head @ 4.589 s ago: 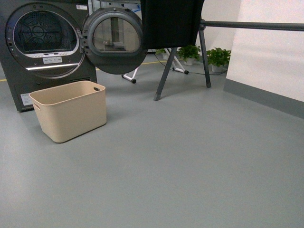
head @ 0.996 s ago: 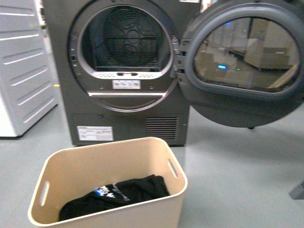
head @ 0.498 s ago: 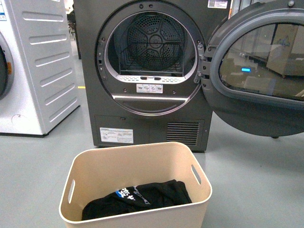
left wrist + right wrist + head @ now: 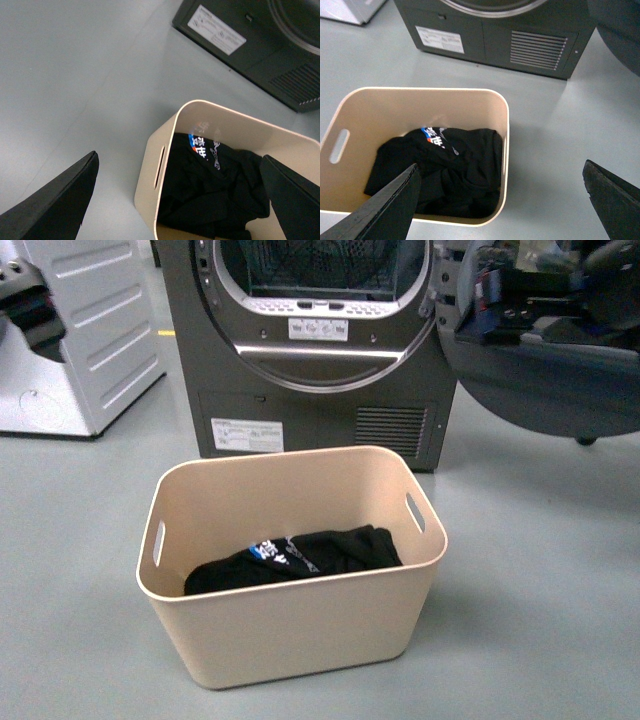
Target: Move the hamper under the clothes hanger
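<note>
The hamper [image 4: 290, 650] is a beige plastic tub standing on the grey floor just in front of the dryer. A slot handle shows in each short side. A black garment [image 4: 300, 558] with a blue and white print lies in it. My left gripper [image 4: 178, 156] is open above the hamper [image 4: 149, 172], its fingers [image 4: 55, 205] wide apart over the handle-side wall. My right gripper [image 4: 501, 164] is open above the hamper's [image 4: 420, 107] other side, spanning its rim. Neither touches it. The clothes hanger is out of view.
A dark grey dryer [image 4: 310, 420] stands right behind the hamper, with its round door [image 4: 560, 380] swung open to the right. A white machine [image 4: 80, 340] stands at the far left. Grey floor [image 4: 540, 570] lies to the right and in front of the hamper.
The front view has tilted down: the hamper now shows whole and higher in the picture, and the dryer's top is cut off.
</note>
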